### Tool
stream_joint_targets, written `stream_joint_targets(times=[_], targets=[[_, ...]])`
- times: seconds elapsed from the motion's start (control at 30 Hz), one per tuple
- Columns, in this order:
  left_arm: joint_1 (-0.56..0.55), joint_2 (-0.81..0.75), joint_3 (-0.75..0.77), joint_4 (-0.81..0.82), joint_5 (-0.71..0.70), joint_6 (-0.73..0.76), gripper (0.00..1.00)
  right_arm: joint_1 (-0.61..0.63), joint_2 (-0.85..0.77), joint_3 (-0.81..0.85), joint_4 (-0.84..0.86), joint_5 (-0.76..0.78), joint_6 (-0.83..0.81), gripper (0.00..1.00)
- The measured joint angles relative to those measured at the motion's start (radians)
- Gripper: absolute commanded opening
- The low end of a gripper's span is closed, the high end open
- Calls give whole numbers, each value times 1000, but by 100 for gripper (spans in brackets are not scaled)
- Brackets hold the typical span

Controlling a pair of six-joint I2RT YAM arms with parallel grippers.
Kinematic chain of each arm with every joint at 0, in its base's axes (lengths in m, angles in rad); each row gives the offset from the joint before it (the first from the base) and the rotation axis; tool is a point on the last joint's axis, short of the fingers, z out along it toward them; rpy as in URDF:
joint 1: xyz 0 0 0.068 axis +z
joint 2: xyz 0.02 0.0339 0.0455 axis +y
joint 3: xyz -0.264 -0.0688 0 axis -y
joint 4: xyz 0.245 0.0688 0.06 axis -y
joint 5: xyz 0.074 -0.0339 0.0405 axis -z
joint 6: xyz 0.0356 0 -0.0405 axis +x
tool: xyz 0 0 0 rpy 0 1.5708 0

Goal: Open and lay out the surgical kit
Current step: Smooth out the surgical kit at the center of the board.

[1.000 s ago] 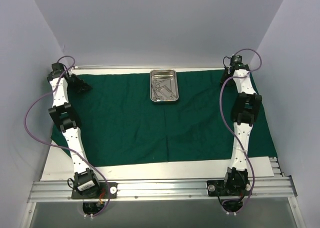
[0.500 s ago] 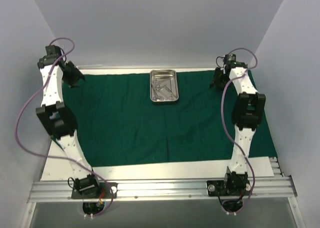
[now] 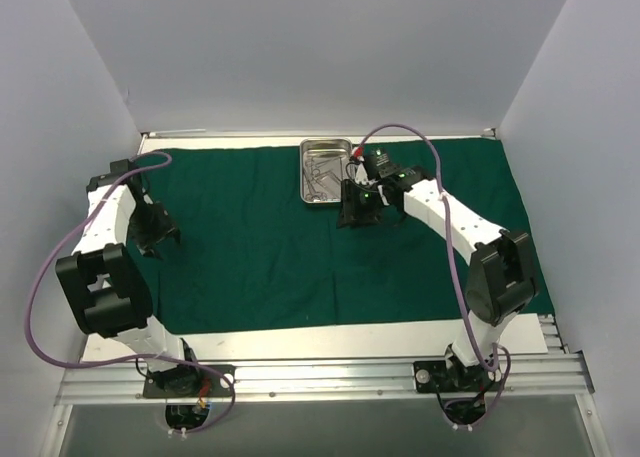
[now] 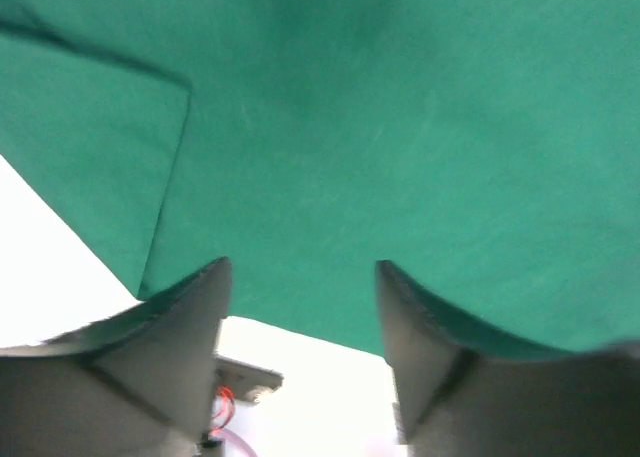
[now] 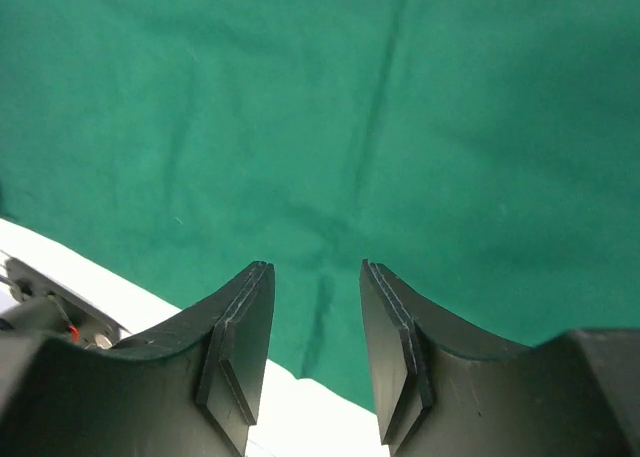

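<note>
Tabletop: the white tabletop shows as a bare strip along the near edge, in front of the cloth.
Drape: the dark green cloth drape lies spread over most of the tabletop, with faint creases. In the left wrist view a flap at its edge is folded over on itself.
Left arm: the white and black left arm bends over the left side of the drape.
Right arm: the white and black right arm reaches from the right side towards the far middle.
Tray: the small shiny rectangular steel tray sits on the drape at the middle of its far edge.
Instruments: the slim silver instruments lie inside the tray, too small to tell apart.
Left claw: the left claw hangs over the left part of the drape, jaws spread wide with nothing between them.
Right claw: the right claw hangs just beside the tray's near right corner, jaws moderately parted and empty, green cloth showing through the gap.
</note>
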Motion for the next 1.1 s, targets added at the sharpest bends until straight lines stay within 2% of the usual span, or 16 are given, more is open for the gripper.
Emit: stream_joint_targets(times=[0.03,0.07,0.13,0.17,0.2,0.33,0.53,0.8,0.9,1.1], targets=[[-2,-3,-30,0,8,2,48,-1,-15,-29,2,0,3,40],[-5,-8,-59,2,16,-1,31,-9,-32,-61,2,1,4,40],[-8,-29,-119,6,24,-9,19,-27,-56,-91,-1,8,4,40],[-9,-43,-149,10,31,-13,7,-32,-71,-104,3,10,4,39],[-10,-55,-173,12,34,-19,3,-39,-88,-116,9,11,4,39],[-11,-60,-229,27,39,-19,2,-47,-183,-167,38,15,6,39],[-11,25,-249,82,34,-10,2,-46,-277,-273,109,-3,6,39],[15,227,-208,92,-18,19,2,-47,-238,-340,140,-31,5,38],[32,233,-198,73,-51,20,2,-47,-216,-340,163,-44,1,38],[137,249,-177,28,-193,14,2,-48,-149,-340,195,-56,-18,38]])
